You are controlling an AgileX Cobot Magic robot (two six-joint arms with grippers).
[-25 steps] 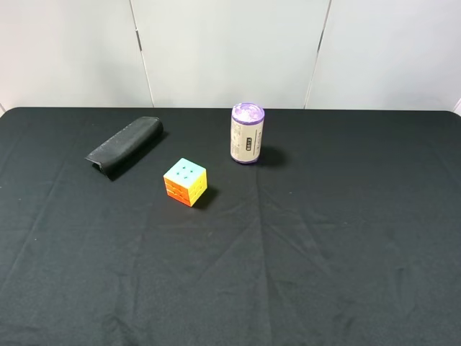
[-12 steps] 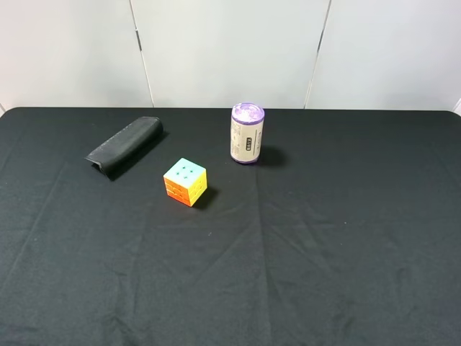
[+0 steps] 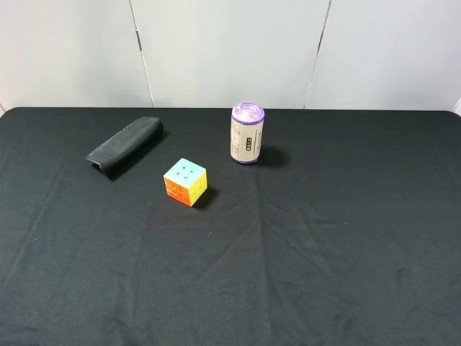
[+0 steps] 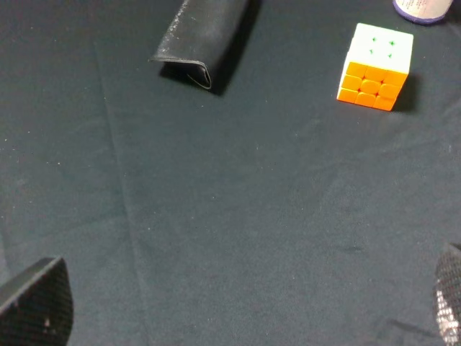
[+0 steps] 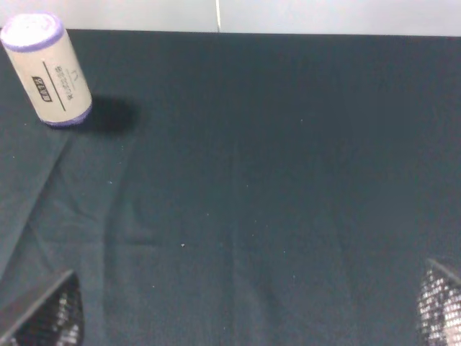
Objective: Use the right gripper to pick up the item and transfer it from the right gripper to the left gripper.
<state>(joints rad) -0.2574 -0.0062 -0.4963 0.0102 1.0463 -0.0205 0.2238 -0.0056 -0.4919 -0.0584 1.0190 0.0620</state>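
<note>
black pouch (image 4: 203, 32) lies well ahead of open left claw (image 4: 238, 306).

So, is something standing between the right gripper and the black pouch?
Possibly. The pouch lies far left at the back. The cube and the cylinder stand to its right, so a reach from the right side would pass near them. The right gripper is open, over bare cloth.
</note>
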